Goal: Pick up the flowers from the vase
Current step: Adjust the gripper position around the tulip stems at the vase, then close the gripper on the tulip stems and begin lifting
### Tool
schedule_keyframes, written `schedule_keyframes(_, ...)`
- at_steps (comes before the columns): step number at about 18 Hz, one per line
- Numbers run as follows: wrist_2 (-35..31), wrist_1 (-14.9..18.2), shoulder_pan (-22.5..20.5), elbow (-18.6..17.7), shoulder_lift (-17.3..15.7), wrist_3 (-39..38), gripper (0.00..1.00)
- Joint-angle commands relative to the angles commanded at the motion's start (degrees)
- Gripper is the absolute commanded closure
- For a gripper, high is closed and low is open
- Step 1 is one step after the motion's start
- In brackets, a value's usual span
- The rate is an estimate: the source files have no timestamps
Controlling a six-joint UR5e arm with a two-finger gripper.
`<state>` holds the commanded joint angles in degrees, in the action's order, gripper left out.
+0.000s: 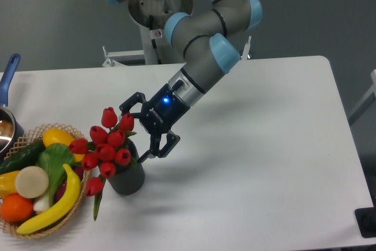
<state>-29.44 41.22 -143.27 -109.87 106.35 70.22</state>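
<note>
A bunch of red closed tulip buds with green leaves [107, 145] stands in a small dark grey cylindrical vase [127, 179] at the white table's [264, 163] seven o'clock. The black two-finger gripper [141, 130], jaws spread apart, sits at the bunch's three o'clock, holding nothing. A woven basket of fruit and vegetables [36, 186] lies just beside, at the vase's nine o'clock.

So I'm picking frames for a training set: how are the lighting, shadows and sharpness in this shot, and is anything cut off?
In the fixed camera view the light is soft and even, with no harsh glare on the white table. A faint shadow falls under the arm, right of the vase. The flowers and the open gripper look acceptably sharp. A blue light glows on the gripper's wrist. The basket and the pan at the left edge are cropped.
</note>
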Motion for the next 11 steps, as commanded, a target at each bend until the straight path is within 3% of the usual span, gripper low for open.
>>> schedule_keyframes(10,-0.09,-0.18,2.29,1.41,1.67,0.0,0.0)
schedule_keyframes(11,-0.09,-0.18,2.38,1.41,1.76,0.0,0.04)
